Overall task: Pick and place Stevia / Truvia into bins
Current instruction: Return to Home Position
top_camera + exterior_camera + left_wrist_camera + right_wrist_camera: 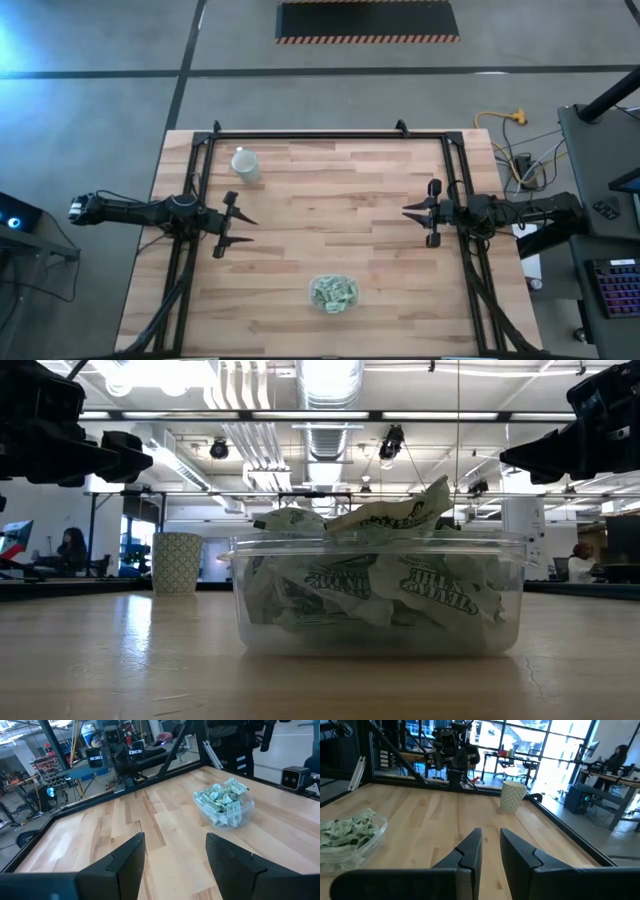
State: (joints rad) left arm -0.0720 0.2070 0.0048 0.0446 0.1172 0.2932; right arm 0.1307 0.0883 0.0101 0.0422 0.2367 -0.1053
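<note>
Stage: judged as the return to the rest pose, with sorting apparently complete. No loose packets found anywhere on the table point(330, 190). All visible packets point(333, 292) heaped in the clear tub point(380, 643), piled above its rim in the low view. Tub sited at the near edge of the table, roughly midway between the two sides and well apart from both arms.

Left gripper point(250, 231): raised off the wood at the left side, about mid-depth, pointing toward the centre. Fingers point(125, 865) partly open, nothing between them.

Right gripper point(408, 214): mirrored at the right side, likewise off the surface. Fingers point(470, 855) parted by a narrow gap only, nothing held.

Next move, as judged: little beyond settling each arm back over its own side and holding there. No grasp called for. Worth a look at the heap first, with the top packets above the rim and liable to slide off if knocked.

Clearances: broad bare wood between the two grippers and across the middle of the table. Paper cup point(245, 164) upright at the far left, near the left arm but beside it, not touching. Black frame rails point(320, 135) along the far edge and down both sides, close to each arm's base. Retreat best kept straight back, without swinging toward the rails or the cup, and without dipping toward the tub.
</note>
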